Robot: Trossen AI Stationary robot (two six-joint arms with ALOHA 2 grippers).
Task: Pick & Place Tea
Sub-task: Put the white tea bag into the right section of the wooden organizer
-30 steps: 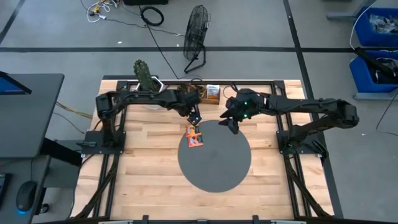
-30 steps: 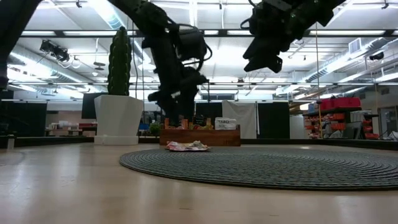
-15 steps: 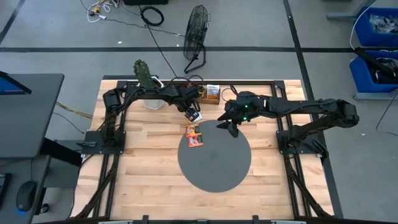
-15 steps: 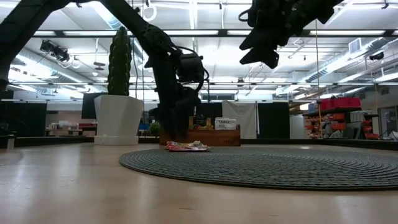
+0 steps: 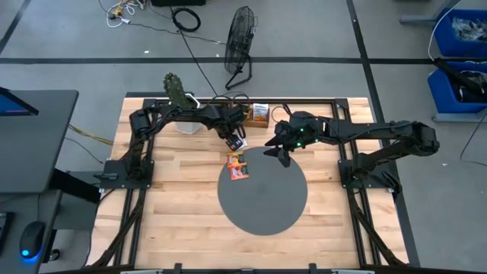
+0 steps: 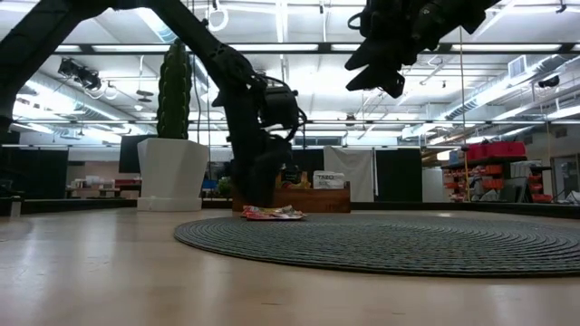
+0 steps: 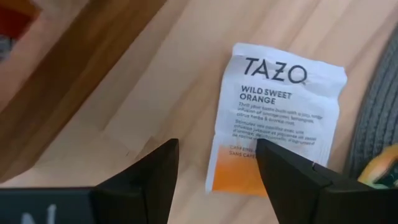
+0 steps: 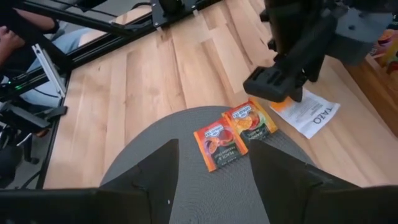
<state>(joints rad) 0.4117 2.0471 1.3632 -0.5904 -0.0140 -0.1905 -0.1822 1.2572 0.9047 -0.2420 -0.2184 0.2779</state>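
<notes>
A white and orange tea sachet [image 7: 278,118] lies flat on the wood just off the grey disc [image 5: 262,194], at its far left edge. My left gripper [image 7: 214,177] hangs low over the sachet, pointing steeply down. It is open, with one finger over the sachet's orange end and the other over bare wood. It also shows in the high view [image 5: 237,141]. Two orange sachets [image 8: 235,134] lie side by side on the disc's rim. My right gripper [image 5: 277,151] is open and empty, held high over the disc's far edge.
A brown wooden tray [image 5: 255,114] holding more sachets stands at the far edge, just behind my left gripper. A white pot with a cactus [image 5: 181,103] is at the far left. The near half of the disc and the wood around it are bare.
My left gripper has come down toward the table, beside the wooden tray, and now hangs close over the white and orange sachet. Its wrist has rolled a little. The sachets have not moved.
</notes>
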